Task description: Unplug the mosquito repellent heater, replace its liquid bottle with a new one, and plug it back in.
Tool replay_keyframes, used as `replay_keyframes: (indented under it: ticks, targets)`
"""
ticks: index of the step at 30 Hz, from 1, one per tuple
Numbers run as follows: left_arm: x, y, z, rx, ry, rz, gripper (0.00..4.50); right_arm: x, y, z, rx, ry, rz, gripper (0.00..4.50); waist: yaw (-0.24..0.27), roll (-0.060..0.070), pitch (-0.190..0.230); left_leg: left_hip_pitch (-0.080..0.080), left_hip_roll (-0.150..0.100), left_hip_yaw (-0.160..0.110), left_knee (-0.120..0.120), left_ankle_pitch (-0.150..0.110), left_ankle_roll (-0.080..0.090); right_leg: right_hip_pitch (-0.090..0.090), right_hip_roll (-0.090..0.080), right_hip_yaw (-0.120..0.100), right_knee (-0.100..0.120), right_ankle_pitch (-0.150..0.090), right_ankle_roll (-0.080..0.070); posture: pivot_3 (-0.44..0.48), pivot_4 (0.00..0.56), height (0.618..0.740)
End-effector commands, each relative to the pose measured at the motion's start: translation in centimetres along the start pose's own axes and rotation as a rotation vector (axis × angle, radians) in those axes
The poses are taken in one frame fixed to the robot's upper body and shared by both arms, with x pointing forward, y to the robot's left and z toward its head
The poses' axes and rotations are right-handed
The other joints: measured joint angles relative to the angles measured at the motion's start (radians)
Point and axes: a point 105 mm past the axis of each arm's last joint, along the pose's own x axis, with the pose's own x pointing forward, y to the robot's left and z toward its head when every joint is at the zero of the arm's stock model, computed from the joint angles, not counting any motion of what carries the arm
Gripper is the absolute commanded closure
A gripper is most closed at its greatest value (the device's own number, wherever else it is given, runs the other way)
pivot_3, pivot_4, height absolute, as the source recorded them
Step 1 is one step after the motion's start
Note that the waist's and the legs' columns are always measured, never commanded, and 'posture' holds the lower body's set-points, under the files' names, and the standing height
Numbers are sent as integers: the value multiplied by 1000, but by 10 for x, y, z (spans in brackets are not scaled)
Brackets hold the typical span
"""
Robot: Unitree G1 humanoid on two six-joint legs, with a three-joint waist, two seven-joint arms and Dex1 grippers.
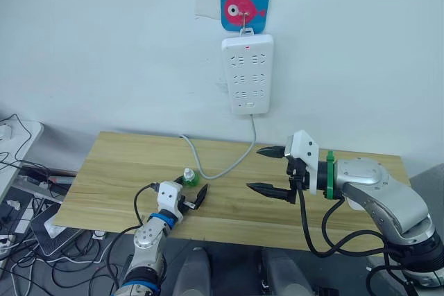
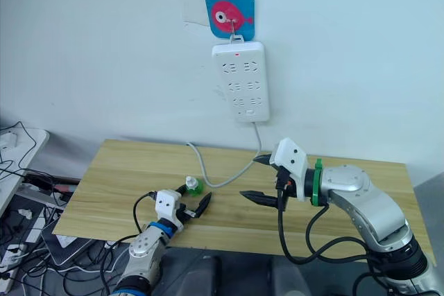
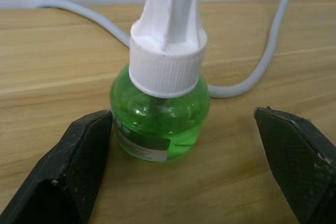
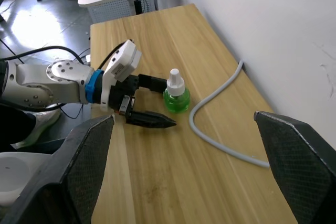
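- Left gripper (image 1: pixel 190 193) wide open, one finger touching small green liquid bottle with white ribbed cap (image 3: pixel 160 103), upright on light wooden table (image 1: pixel 111 171)
- Right gripper (image 1: pixel 267 169) open, empty, above table

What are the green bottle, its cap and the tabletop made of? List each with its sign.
Green bottle: clear, glossy plastic or glass; liquid and highlights show through, and which of the two is unclear.
Cap: white matte plastic, by its moulded ribbed skirt.
Tabletop: light wood or wood-look laminate, by its straight plank grain and low sheen.
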Motion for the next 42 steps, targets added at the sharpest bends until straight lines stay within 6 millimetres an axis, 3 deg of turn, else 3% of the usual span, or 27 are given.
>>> replay_keyframes:
  ticks: [1,8,11,16,18,21,27,34,42]
  targets:
    - [4,0,2,28,-20,19,0,-3,5,12,-8,-27,8,35,-1,-1,0,0,0,0,0,0,0,0,0,0,0,0,0,4,273,740]
    - [6,5,4,47,-30,53,0,-5,9,15,5,-21,-2,35,-3,-2,4,0,0,0,0,0,0,0,0,0,0,0,0,-12,274,740]
    - [4,9,2,0,-35,99,520,-5,9,17,7,-25,-14,0,-3,-2,4,0,0,0,0,0,0,0,0,0,0,0,0,-18,275,740]
    - [2,2,0,-5,-38,74,2080,-6,9,18,26,-28,-41,0,-4,-2,5,0,0,0,0,0,0,0,0,0,-1,0,0,-18,276,740]
    - [4,5,2,26,-32,77,2237,-8,10,16,35,-20,-48,0,-4,-3,6,0,0,0,-1,0,0,0,0,0,-1,0,0,-20,278,740]
    - [11,13,22,97,-71,70,2237,-13,10,13,84,-19,-80,0,-4,-4,8,0,0,0,-1,0,0,0,0,0,-2,0,0,-7,281,740]
    - [28,-1,72,257,-102,-205,2237,-16,6,14,121,-52,-158,0,-2,-4,16,-2,0,-1,-1,0,-1,-1,0,-1,-1,0,1,19,270,740]
    - [40,-53,111,360,-45,-728,2237,2,-3,-3,126,-81,-236,0,0,-4,17,-2,0,0,-5,0,-1,-2,0,-1,-4,0,1,5,235,740]
    - [56,-106,139,341,-71,-1003,2237,8,-8,-19,114,-91,-350,0,-6,-3,15,-15,0,-2,0,2,-4,-12,0,-3,-4,0,1,-73,187,740]
